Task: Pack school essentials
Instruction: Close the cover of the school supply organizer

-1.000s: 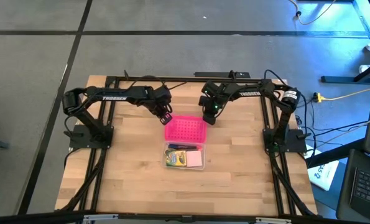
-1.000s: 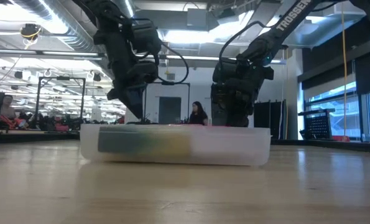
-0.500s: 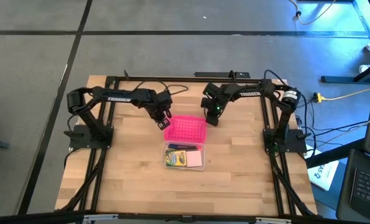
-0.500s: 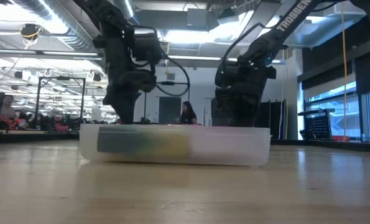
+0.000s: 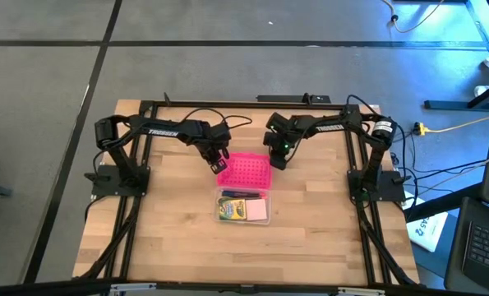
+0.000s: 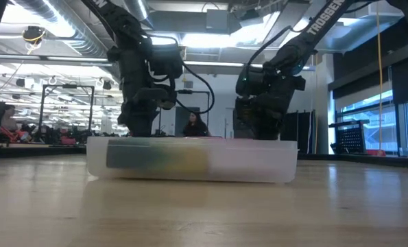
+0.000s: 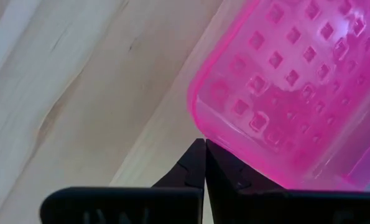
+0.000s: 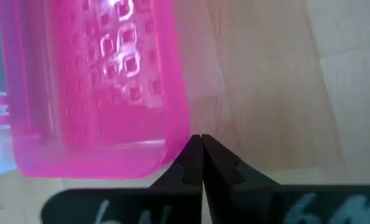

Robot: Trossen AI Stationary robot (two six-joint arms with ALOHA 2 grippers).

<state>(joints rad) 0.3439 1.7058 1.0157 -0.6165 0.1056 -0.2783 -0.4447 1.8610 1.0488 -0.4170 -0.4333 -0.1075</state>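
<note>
The bright pink dotted lid (image 5: 245,170) lies flat on the table, just beyond the clear box (image 5: 266,195). Inside the box are the yellow-green crayon box (image 5: 231,210), the pale pink pad (image 5: 257,211) and some dark thin pens (image 5: 237,195). I cannot make out the scissors or the eraser. My left gripper (image 5: 219,161) is shut and low at the lid's far left corner. My right gripper (image 5: 279,159) is shut and low at its far right corner. In the low view the clear box (image 6: 190,161) hides the lid and both sets of fingertips. My left gripper (image 7: 204,143) has its shut fingertips against the rim of the lid's far left corner (image 7: 217,144), coming steeply from above. The lid lies flat on the table. My right gripper (image 8: 200,138) has its shut fingertips against the lid's side edge at the far right corner (image 8: 182,138), also from above.
Bare wooden tabletop (image 5: 170,222) spreads left, right and near of the box. Both arms reach in from the left and right sides, with cables behind them. In the low view, a person (image 6: 193,127) and room furniture show beyond the table.
My left gripper has come down toward the table at the lid's far left corner and turned from slanting to nearly upright. My right gripper has stayed by the far right corner. The lid and the box have kept their places.
</note>
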